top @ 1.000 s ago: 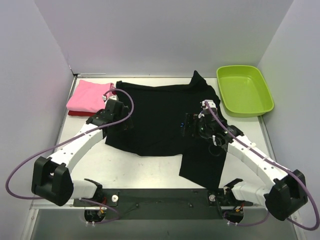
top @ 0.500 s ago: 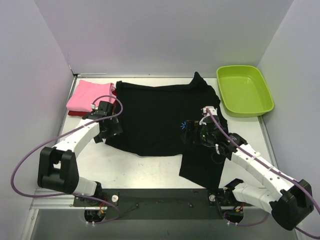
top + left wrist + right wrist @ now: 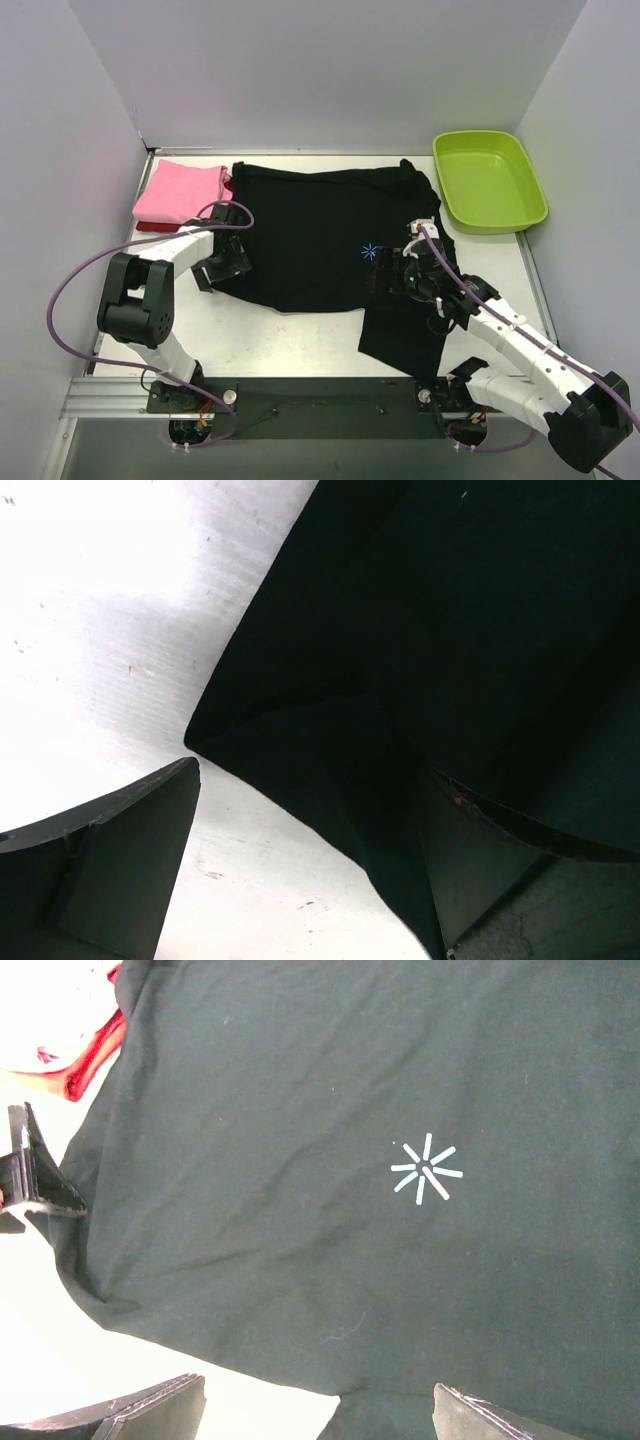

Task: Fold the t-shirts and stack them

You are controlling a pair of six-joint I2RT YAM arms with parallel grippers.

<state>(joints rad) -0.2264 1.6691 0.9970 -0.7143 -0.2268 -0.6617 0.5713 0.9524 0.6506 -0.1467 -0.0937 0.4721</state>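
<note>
One black t-shirt [image 3: 320, 230], one pink t-shirt [image 3: 180, 190], one dark red t-shirt [image 3: 150, 227], one green tub [image 3: 487, 185]

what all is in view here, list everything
black t-shirt: one, black, spread flat mid-table
starburst mark: one, blue, on the black t-shirt's chest
pink t-shirt: one, pink, folded, far left of table
dark red t-shirt: one, dark red, under the pink one, only edges showing
tub: one, lime green, far right, nothing in it
table: one, white
left hand: one, black, open, at the black t-shirt's left edge
right hand: one, black, open, over the t-shirt near the starburst
</note>
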